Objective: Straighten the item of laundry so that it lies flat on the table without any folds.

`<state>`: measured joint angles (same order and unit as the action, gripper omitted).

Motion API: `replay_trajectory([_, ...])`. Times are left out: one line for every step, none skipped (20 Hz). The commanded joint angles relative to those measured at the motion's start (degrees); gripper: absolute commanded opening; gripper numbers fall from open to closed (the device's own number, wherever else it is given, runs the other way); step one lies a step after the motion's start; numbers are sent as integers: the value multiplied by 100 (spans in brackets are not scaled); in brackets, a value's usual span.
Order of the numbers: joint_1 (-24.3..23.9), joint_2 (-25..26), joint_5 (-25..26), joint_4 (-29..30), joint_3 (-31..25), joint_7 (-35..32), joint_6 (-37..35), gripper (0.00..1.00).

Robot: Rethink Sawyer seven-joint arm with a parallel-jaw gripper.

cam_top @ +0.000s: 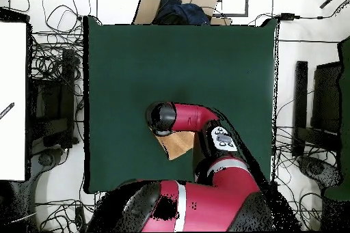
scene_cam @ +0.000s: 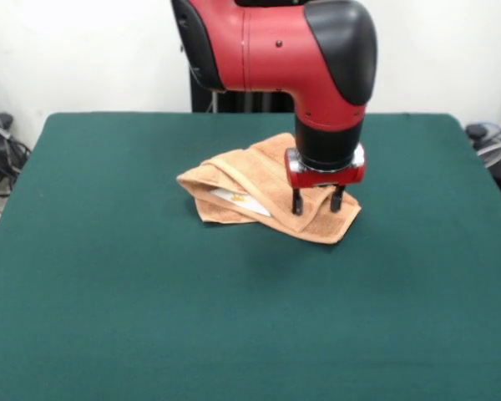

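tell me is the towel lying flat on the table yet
No, the towel is bunched in overlapping folds on the table, with the gripper down on it.

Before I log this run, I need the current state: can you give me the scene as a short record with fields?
towel: peach-orange, bunched and folded over itself, not flat
white tag: showing in the front fold
table: dark green cloth
claw: open, fingers pointing down onto the towel's right part in the front view
overhead view: arm covers most of the towel

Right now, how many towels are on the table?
1: a crumpled peach towel mid-table, directly under the tool; in the overhead view the arm hides most of it.
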<state>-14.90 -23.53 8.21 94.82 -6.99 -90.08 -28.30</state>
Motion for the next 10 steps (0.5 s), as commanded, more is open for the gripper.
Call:
replay_trajectory([7,246,290,50,-288,-293,166,100])
replay_trajectory([-11,192,292,144,-289,-313,205,100])
replay_trajectory([-17,200,295,158,-294,-315,226,100])
replay_trajectory([-16,207,292,168,-294,-327,239,100])
replay_trajectory([-22,225,299,156,-301,-309,237,100])
replay_trajectory([-35,235,310,145,-317,-271,219,100])
replay_trajectory([-48,245,321,134,-333,-232,202,100])
replay_trajectory([-32,250,328,107,-324,-230,195,100])
replay_trajectory([-18,251,339,85,-311,-226,192,100])
replay_trajectory([-1,244,348,75,-303,-224,188,100])
